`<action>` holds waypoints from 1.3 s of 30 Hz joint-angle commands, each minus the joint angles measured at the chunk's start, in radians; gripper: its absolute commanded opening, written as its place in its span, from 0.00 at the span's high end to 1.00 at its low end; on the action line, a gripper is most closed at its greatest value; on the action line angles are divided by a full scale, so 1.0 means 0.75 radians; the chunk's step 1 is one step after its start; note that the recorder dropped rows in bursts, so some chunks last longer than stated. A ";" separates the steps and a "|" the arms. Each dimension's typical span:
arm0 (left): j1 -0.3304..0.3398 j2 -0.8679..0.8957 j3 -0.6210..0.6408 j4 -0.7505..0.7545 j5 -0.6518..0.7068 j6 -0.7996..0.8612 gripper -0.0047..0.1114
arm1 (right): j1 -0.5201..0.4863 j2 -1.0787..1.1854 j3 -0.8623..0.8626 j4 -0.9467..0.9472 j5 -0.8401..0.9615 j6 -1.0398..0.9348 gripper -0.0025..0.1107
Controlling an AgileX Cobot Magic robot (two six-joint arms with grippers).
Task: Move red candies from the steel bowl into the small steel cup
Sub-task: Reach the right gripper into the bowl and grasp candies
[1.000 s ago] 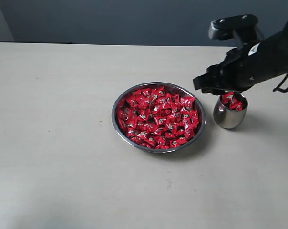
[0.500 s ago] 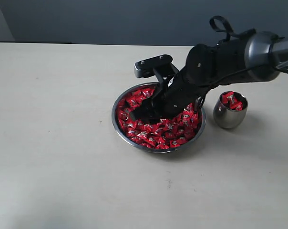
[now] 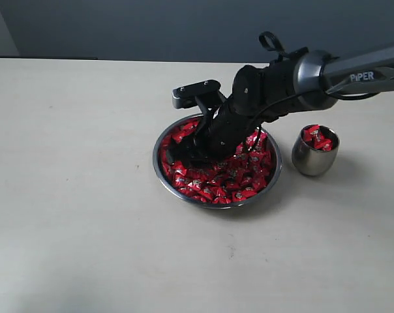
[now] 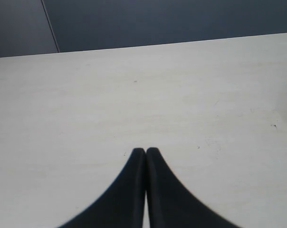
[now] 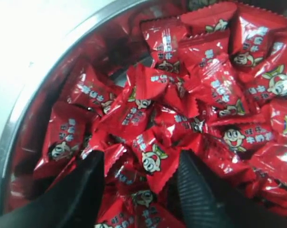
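Note:
The steel bowl [image 3: 273, 176] sits mid-table, heaped with red candies [image 3: 239, 182]. My right gripper [image 3: 184, 155] reaches down into the bowl's left half, open, its fingertips pushed in among the wrappers. In the right wrist view that gripper [image 5: 141, 159] straddles one red candy [image 5: 153, 159] with the two black fingers [image 5: 193, 183] on either side, near the bowl's rim [image 5: 48, 76]. The small steel cup [image 3: 313, 160] stands right of the bowl with a few red candies [image 3: 318, 138] in it. My left gripper [image 4: 146, 151] is shut and empty over bare table.
The pale tabletop [image 3: 86, 215] spreads around the bowl and cup. A dark wall [image 3: 151, 29] runs behind the table's far edge. My right arm [image 3: 327, 72] stretches in from the right, above the cup.
My right gripper has swung from above the cup leftward over the bowl and dropped into the candies, moving a little further left in the last half second.

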 commanded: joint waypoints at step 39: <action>-0.011 -0.006 -0.011 0.003 -0.007 -0.002 0.96 | -0.001 0.012 -0.020 -0.115 0.066 0.008 0.97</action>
